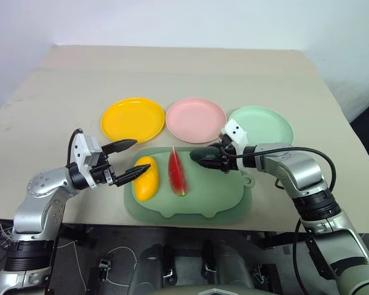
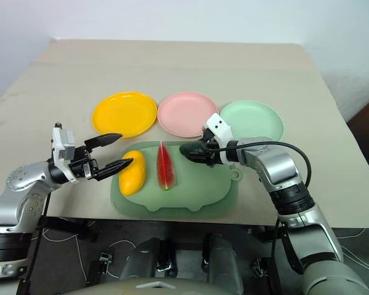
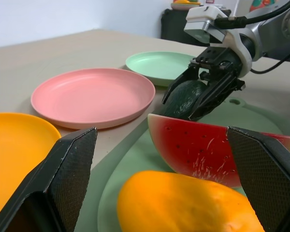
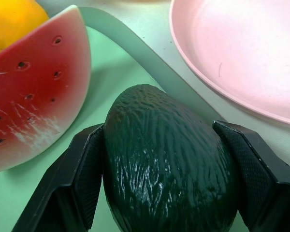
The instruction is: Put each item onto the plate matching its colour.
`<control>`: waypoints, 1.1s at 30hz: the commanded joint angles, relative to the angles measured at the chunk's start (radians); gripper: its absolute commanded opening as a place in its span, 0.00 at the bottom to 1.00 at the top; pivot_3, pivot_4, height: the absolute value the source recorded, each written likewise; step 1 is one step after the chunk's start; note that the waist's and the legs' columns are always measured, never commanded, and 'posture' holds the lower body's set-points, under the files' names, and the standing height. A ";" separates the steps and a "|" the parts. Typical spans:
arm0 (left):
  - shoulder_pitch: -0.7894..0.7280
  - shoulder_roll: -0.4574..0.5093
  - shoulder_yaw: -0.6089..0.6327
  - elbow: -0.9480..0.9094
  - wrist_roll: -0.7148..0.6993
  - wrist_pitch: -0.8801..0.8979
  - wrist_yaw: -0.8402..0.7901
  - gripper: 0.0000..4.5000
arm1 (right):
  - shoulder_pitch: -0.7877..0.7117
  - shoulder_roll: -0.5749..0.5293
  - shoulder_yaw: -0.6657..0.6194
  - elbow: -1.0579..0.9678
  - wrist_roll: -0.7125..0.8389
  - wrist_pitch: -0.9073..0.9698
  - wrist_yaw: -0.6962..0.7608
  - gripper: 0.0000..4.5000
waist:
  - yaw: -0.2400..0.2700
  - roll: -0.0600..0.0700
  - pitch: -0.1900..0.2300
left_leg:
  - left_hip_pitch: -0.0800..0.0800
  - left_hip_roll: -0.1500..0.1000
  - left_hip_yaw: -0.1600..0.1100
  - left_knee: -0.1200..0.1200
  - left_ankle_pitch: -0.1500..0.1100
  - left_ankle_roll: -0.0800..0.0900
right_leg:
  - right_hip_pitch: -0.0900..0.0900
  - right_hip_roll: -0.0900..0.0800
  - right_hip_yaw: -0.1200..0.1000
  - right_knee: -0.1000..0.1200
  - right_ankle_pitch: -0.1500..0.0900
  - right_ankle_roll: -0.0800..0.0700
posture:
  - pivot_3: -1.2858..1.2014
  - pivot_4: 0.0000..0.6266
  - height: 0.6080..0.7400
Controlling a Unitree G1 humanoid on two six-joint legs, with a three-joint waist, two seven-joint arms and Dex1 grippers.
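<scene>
Nearest the robot lies the pale green tray (image 1: 227, 200), and on it sit the yellow mango (image 1: 144, 177) and, just beside it, the watermelon wedge (image 1: 176, 173) standing on its rind. At the tray's far right corner the right gripper (image 1: 204, 158) has its two black fingers (image 4: 84, 169) pressed against either side of the dark green avocado (image 4: 166, 166); whether the fruit is lifted off the tray I cannot tell. That avocado sits close to the watermelon's far end, with the pink plate (image 1: 195, 118) just beyond it.

Over at the tray's left edge the left gripper (image 1: 126, 161) hangs with its fingers spread wide and nothing between them, one tip almost at the mango, the other by the rim of the yellow-orange plate (image 1: 133, 118). The mango lies just ahead of those fingertips.

All three plates stand in a row behind the tray on the beige table (image 1: 172, 70), the mint green plate (image 1: 265, 123) rightmost and bare.
</scene>
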 commanded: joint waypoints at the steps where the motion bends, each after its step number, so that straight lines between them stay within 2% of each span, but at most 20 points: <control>1: -0.012 0.014 0.025 -0.006 -0.005 -0.014 -0.003 1.00 | 0.001 -0.016 -0.046 -0.075 0.030 -0.001 0.020 0.71 | 0.000 0.000 0.000 | 0.000 0.000 0.000 0.000 0.000 0.000 | 0.000 0.000 0.000 0.000 0.000 0.000 | 0.52 0.24 0.67; 4: -0.015 0.015 0.026 -0.005 -0.005 -0.014 -0.003 1.00 | -0.032 -0.018 -0.166 -0.095 0.083 0.010 -0.011 0.71 | 0.000 0.000 0.000 | 0.000 0.000 0.000 0.000 0.000 0.000 | 0.000 0.000 0.000 0.000 0.000 0.000 | 0.52 0.24 0.67; 8: -0.011 0.016 0.029 -0.008 -0.007 -0.014 -0.001 1.00 | -0.087 -0.045 -0.259 -0.005 0.043 -0.042 -0.082 0.71 | 0.002 0.000 0.000 | 0.000 0.000 0.000 0.000 0.000 0.000 | 0.000 0.000 0.000 0.000 0.000 0.000 | 0.52 0.24 0.67; 15: 0.001 0.012 0.029 -0.025 -0.007 -0.012 0.007 1.00 | -0.152 -0.108 -0.266 0.329 -0.123 -0.193 -0.188 0.71 | -0.002 0.000 0.000 | 0.000 0.000 0.001 0.000 0.000 0.000 | 0.000 0.000 0.000 0.000 0.000 0.000 | 0.52 0.24 0.67; 21: 0.015 0.011 0.033 -0.037 -0.010 -0.010 0.016 1.00 | -0.149 -0.099 -0.268 0.432 -0.184 -0.211 -0.242 0.71 | -0.007 0.001 0.000 | 0.000 0.000 0.001 0.000 0.001 -0.001 | -0.001 0.000 0.000 0.002 0.000 0.001 | 0.52 0.24 0.67; 23: 0.015 0.012 0.033 -0.039 -0.011 -0.008 0.019 1.00 | -0.144 -0.094 -0.270 0.440 -0.195 -0.207 -0.258 0.87 | -0.007 0.001 0.000 | 0.000 0.000 0.001 0.000 0.001 -0.001 | -0.001 0.000 0.000 0.003 0.000 0.001 | 0.52 0.24 0.67; 25: 0.014 0.013 0.033 -0.037 -0.010 -0.008 0.019 1.00 | -0.130 -0.101 -0.272 0.414 -0.189 -0.205 -0.241 0.99 | -0.006 0.001 0.000 | 0.000 0.000 0.001 0.000 0.001 -0.001 | -0.001 0.000 0.000 0.003 0.000 0.001 | 0.52 0.24 0.67; 30: 0.001 0.013 0.029 -0.027 -0.008 -0.007 0.020 1.00 | -0.112 -0.127 -0.303 0.337 -0.180 -0.167 -0.246 0.99 | -0.004 0.001 0.001 | 0.000 0.000 0.001 0.000 0.001 -0.001 | -0.001 0.000 0.000 0.003 0.000 0.001 | 0.52 0.24 0.67; 33: -0.005 0.013 0.026 -0.025 -0.008 -0.006 0.020 1.00 | -0.115 -0.154 -0.330 0.198 -0.164 -0.055 -0.261 0.99 | -0.001 0.002 0.001 | 0.000 0.000 0.001 0.000 0.001 -0.001 | -0.002 0.000 0.000 0.003 0.000 0.001 | 0.52 0.24 0.67</control>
